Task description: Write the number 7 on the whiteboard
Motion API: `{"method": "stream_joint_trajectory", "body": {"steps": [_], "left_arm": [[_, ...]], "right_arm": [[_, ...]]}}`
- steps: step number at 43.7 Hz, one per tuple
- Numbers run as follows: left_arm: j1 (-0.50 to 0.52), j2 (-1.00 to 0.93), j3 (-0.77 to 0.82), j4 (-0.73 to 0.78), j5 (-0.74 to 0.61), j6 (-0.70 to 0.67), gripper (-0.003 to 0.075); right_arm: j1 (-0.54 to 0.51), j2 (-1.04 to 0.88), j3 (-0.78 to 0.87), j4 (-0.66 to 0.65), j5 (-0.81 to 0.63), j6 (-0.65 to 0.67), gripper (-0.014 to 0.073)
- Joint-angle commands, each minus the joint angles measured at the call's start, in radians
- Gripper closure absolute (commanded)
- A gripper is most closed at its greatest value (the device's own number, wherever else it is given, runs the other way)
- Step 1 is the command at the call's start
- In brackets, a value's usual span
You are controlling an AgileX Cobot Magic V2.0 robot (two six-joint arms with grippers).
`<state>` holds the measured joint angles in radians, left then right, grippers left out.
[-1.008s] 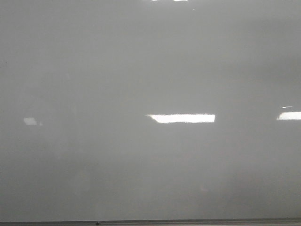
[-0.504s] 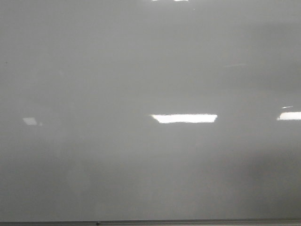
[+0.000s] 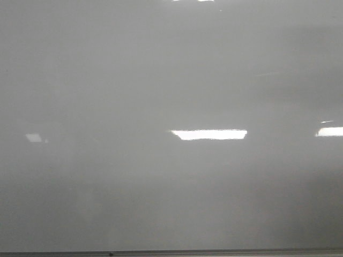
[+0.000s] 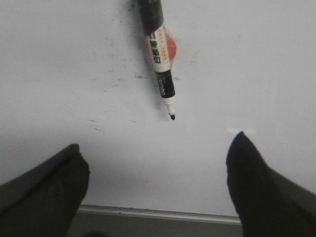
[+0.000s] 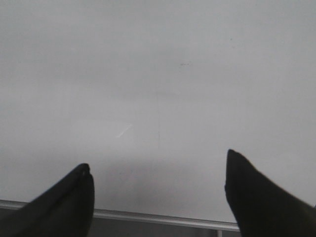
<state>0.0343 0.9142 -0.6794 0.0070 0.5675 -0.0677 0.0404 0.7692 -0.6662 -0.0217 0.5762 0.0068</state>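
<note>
The whiteboard [image 3: 161,80] fills the front view, pale grey and glossy, with no arm in sight there. No number 7 shows on it in any view. In the left wrist view a black-and-white marker [image 4: 159,49] lies uncapped on the whiteboard [image 4: 256,64], its tip pointing toward my left gripper [image 4: 157,157], which is open and empty, short of the pen. In the right wrist view my right gripper [image 5: 157,170] is also open with nothing between its fingers, over the bare whiteboard [image 5: 158,59].
A thin grey metal edge strip [image 3: 214,252] runs along the board's near side, also seen as the strip [image 4: 158,214] and the strip [image 5: 163,218]. Bright light reflections [image 3: 209,134] lie on the board. Faint dark smudges [image 4: 96,126] mark the surface near the pen.
The bright reflections shifted very slightly in the front view; nothing else has visibly changed.
</note>
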Motion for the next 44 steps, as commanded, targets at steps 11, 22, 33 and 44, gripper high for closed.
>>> {"method": "stream_joint_trajectory", "body": {"steps": [11, 22, 33, 44], "left_arm": [[0.001, 0.2, -0.027, -0.037, -0.287, -0.015, 0.0158], [0.001, 0.334, -0.027, -0.045, -0.424, -0.015, 0.0158], [0.001, 0.426, -0.027, -0.045, -0.543, -0.015, 0.0175], [0.001, 0.474, -0.027, -0.045, -0.622, -0.015, 0.0318]], "right_arm": [[0.0, 0.001, -0.035, -0.008, -0.064, -0.007, 0.002], [0.0, 0.001, -0.035, -0.008, -0.064, -0.007, 0.002], [0.0, 0.001, -0.035, -0.008, -0.064, -0.007, 0.002], [0.0, 0.001, -0.035, -0.008, -0.064, -0.007, 0.002]]}}
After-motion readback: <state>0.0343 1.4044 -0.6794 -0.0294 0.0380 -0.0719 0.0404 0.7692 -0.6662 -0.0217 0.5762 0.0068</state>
